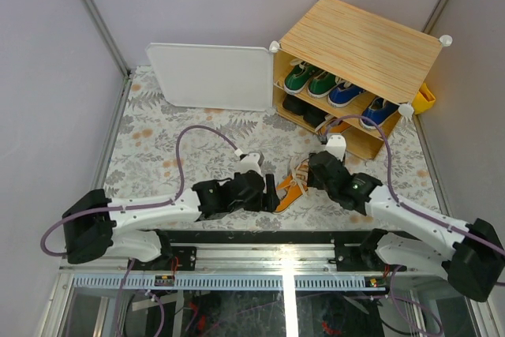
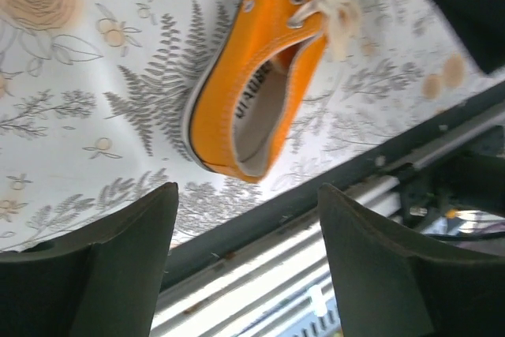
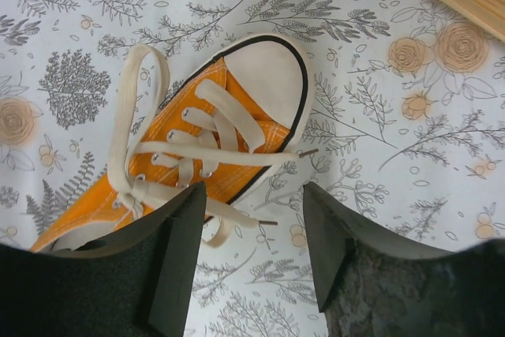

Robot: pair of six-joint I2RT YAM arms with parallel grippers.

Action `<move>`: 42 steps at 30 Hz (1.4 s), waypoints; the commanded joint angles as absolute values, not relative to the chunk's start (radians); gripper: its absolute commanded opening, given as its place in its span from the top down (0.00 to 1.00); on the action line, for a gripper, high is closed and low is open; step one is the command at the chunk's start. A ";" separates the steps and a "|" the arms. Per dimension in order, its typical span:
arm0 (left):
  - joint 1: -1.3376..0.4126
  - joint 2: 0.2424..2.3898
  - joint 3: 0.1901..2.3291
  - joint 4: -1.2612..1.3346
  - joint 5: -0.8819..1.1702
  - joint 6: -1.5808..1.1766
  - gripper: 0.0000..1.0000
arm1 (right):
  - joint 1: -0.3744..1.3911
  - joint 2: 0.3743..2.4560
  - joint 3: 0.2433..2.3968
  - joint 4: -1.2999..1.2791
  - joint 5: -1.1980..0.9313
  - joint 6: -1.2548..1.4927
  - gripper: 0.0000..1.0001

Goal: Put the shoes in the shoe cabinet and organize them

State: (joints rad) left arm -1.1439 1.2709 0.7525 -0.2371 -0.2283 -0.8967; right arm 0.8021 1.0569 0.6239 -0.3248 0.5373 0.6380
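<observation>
One orange sneaker (image 1: pixel 290 188) with white laces lies on the floral tablecloth between both grippers. In the left wrist view its heel opening (image 2: pixel 252 92) lies just beyond my open, empty left gripper (image 2: pixel 246 191). In the right wrist view its white toe and laces (image 3: pixel 217 128) lie ahead and left of my open, empty right gripper (image 3: pixel 252 195); the left finger (image 3: pixel 170 250) overlaps the shoe's side. The shoe cabinet (image 1: pixel 359 45) stands at the back right. Its upper shelf holds green shoes (image 1: pixel 309 78) and blue shoes (image 1: pixel 359 100). Black shoes (image 1: pixel 304 110) and something orange (image 1: pixel 339 125) show on the lower shelf.
The cabinet's white door panel (image 1: pixel 209 75) stands open to the left. A yellow object (image 1: pixel 424 99) sits behind the cabinet's right side. The table's near edge with a metal rail (image 2: pixel 316 250) runs just behind the orange shoe's heel. Grey walls close in both sides.
</observation>
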 commanded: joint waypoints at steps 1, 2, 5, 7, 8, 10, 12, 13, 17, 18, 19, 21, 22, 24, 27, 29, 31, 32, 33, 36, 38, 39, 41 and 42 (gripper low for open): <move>-1.137 1.327 0.766 -0.249 -0.331 -0.806 0.32 | 0.797 0.974 0.690 -0.446 0.488 0.607 0.39; -1.138 1.337 0.763 -0.235 -0.353 -0.791 0.32 | 0.798 0.952 0.694 -0.463 0.489 0.606 0.39; -1.137 1.333 0.730 -0.125 -0.337 -0.744 0.32 | 0.798 0.887 0.696 -0.502 0.504 0.607 0.38; -1.136 1.329 0.707 -0.045 -0.314 -0.726 0.32 | 0.798 0.844 0.693 -0.523 0.516 0.606 0.37; -1.136 1.337 0.708 -0.028 -0.317 -0.724 0.32 | 0.798 0.827 0.694 -0.537 0.521 0.606 0.37; -1.134 1.373 0.733 -0.032 -0.337 -0.723 0.33 | 0.798 0.793 0.697 -0.567 0.522 0.609 0.37; -1.130 1.415 0.761 -0.040 -0.332 -0.723 0.36 | 0.798 0.767 0.702 -0.595 0.519 0.612 0.37; -1.129 1.437 0.768 -0.032 -0.322 -0.722 0.37 | 0.798 0.753 0.704 -0.606 0.516 0.613 0.37; -1.127 1.524 0.804 -0.037 -0.291 -0.735 0.45 | 0.798 0.718 0.736 -0.663 0.519 0.602 0.36; -1.128 1.547 0.815 -0.048 -0.288 -0.738 0.48 | 0.798 0.713 0.750 -0.687 0.522 0.598 0.35; -1.128 1.567 0.819 -0.052 -0.285 -0.742 0.53 | 0.798 0.707 0.766 -0.704 0.525 0.595 0.35; -1.128 1.589 0.812 -0.041 -0.269 -0.748 0.68 | 0.798 0.692 0.798 -0.737 0.531 0.588 0.34; -1.127 1.597 0.806 -0.030 -0.256 -0.749 0.76 | 0.797 0.682 0.814 -0.754 0.538 0.586 0.34; -1.129 1.608 0.801 -0.011 -0.234 -0.751 0.93 | 0.798 0.658 0.847 -0.789 0.554 0.587 0.34; -1.128 1.626 0.813 0.007 -0.213 -0.750 1.00 | 0.798 0.618 0.887 -0.826 0.591 0.586 0.34; -1.129 1.644 0.833 0.018 -0.197 -0.747 1.00 | 0.798 0.600 0.911 -0.842 0.612 0.580 0.34; -1.128 1.654 0.854 0.039 -0.186 -0.747 1.00 | 0.798 0.593 0.946 -0.866 0.636 0.581 0.34; -1.128 1.660 0.870 0.048 -0.188 -0.746 1.00 | 0.797 0.592 0.969 -0.878 0.649 0.578 0.34; -1.127 1.669 0.892 0.058 -0.190 -0.741 1.00 | 0.798 0.591 0.985 -0.891 0.664 0.576 0.34; -1.128 1.721 0.992 0.057 -0.221 -0.732 1.00 | 0.798 0.590 1.031 -0.916 0.708 0.569 0.34; -1.126 1.765 1.074 0.047 -0.217 -0.723 1.00 | 0.798 0.590 1.055 -0.925 0.721 0.563 0.34; -1.127 1.786 1.107 0.047 -0.210 -0.720 1.00 | 0.797 0.591 1.065 -0.930 0.725 0.560 0.34; -1.127 1.824 1.175 0.042 -0.191 -0.715 1.00 | 0.797 0.596 1.082 -0.944 0.734 0.554 0.34; -1.127 1.840 1.200 0.040 -0.182 -0.714 1.00 | 0.797 0.597 1.089 -0.954 0.742 0.552 0.33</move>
State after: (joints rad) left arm -1.1248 1.7985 1.0836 -0.0666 -0.2470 -0.7307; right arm 0.8021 0.5926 1.0332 -0.9134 0.6727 0.5758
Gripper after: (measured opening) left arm 0.042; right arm 0.664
